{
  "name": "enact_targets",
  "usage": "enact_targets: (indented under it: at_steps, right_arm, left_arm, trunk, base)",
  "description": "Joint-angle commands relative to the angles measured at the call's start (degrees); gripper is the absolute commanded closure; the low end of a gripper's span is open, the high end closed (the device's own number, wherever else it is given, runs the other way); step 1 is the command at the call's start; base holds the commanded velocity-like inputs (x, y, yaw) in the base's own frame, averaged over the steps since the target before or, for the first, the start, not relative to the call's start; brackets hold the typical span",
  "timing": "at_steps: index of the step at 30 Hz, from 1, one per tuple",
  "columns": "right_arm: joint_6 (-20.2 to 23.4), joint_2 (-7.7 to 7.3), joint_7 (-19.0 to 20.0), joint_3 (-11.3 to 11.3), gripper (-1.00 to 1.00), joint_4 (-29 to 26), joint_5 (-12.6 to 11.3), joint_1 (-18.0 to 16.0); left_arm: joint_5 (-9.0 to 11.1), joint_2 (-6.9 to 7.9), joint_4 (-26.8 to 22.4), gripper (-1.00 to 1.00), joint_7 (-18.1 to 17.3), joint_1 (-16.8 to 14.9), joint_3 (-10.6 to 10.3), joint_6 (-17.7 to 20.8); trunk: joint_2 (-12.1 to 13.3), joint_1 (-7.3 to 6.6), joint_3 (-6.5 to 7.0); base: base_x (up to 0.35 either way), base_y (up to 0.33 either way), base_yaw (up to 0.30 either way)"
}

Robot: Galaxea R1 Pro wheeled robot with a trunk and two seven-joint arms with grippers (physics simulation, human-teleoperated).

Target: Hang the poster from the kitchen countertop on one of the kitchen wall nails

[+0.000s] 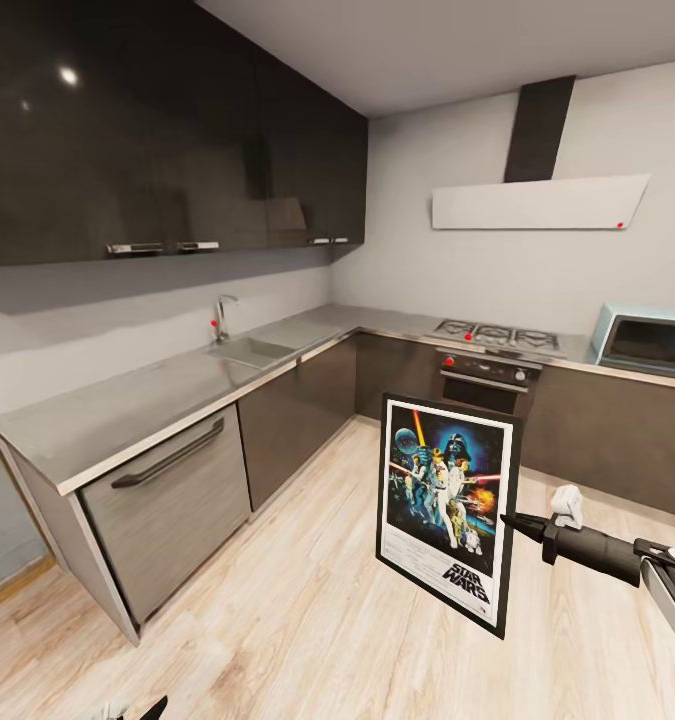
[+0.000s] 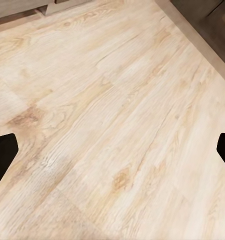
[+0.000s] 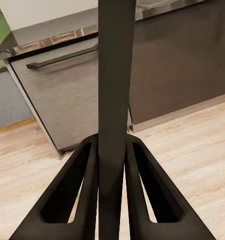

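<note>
The black-framed poster (image 1: 447,508) with space-movie art and "STAR WARS" lettering hangs upright in the air above the wooden floor, off the countertop. My right gripper (image 1: 513,522) is shut on its right edge. In the right wrist view the poster's dark frame edge (image 3: 114,100) runs straight between the two fingers (image 3: 75,197), which press on both sides. The grey metal kitchen countertop (image 1: 127,410) with sink (image 1: 249,350) and tap runs along the left and back walls. My left gripper (image 2: 112,150) hangs open over bare floor, its fingertips (image 2: 2,155) far apart. No wall nail is discernible.
Dark upper cabinets (image 1: 157,130) hang over the counter. A gas hob (image 1: 497,336) and oven sit at the back, with a range hood (image 1: 537,202) above and a light blue microwave (image 1: 645,340) at the right. A white part sits on top of my right gripper.
</note>
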Motion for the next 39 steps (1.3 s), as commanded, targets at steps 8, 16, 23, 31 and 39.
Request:
enact_targets:
  at_steps: [8, 16, 23, 31, 39]
  right_arm:
    - [0.90, -0.01, 0.51, -0.03, 1.00, -0.04, -0.43, -0.05]
    - [0.93, -0.01, 0.56, -0.10, 1.00, -0.06, -0.44, -0.05]
    - [0.93, -0.01, 0.51, -0.05, 1.00, -0.06, -0.47, -0.05]
    - [0.93, -0.01, 0.52, -0.08, 1.00, -0.06, -0.46, -0.05]
    - [0.93, -0.01, 0.53, -0.08, 1.00, -0.06, -0.43, -0.05]
  left_arm:
    - [-0.39, 0.22, -0.40, -1.00, 0.08, -0.06, -0.01, 3.92]
    - [-0.54, 0.21, -9.89, -1.00, 14.43, -0.06, -0.43, 16.13]
    - [-0.71, 0.00, -14.26, -1.00, 22.12, -0.06, -0.21, 22.17]
    - [-0.74, -0.40, -13.71, -1.00, 22.74, -0.06, -0.84, 22.54]
    - [-0.75, -0.74, -13.63, -1.00, 22.82, -0.06, -1.06, 22.60]
  trunk:
    - [3.15, -1.75, 1.35]
    - [6.36, -3.50, 2.78]
    - [9.16, -5.04, 4.04]
    - [12.37, -6.80, 5.48]
    - [15.58, -8.56, 6.91]
  base:
    - [0.000, 0.000, 0.000]
    - [0.000, 0.000, 0.000]
    - [0.000, 0.000, 0.000]
    - [0.000, 0.000, 0.000]
    - [0.000, 0.000, 0.000]
